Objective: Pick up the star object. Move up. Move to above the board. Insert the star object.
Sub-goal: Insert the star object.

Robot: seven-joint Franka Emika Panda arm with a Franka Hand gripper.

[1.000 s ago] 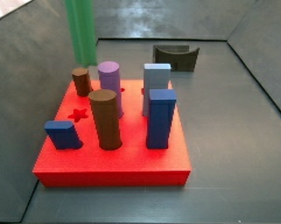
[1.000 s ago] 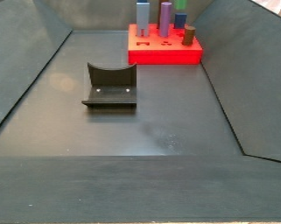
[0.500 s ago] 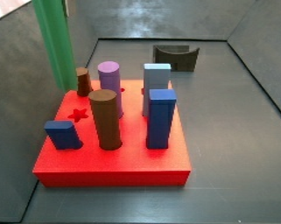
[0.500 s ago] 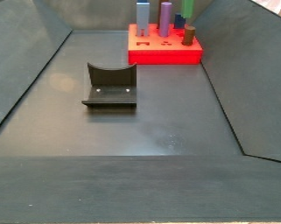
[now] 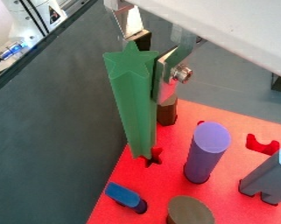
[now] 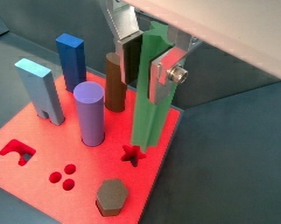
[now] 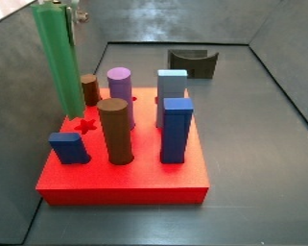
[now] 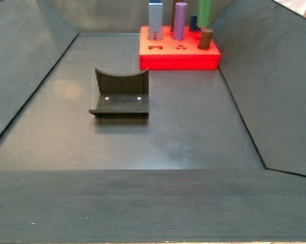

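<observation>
The tool grips the star object near its top between its silver fingers, holding it upright over the board. The star object is a long, slim green peg with sharp lengthwise ridges and a star-shaped top face. In both wrist views its lower end hangs directly below the tool, at the star-shaped hole in the red board; whether it has entered cannot be told. In a side view the star object rises above every other peg.
</observation>
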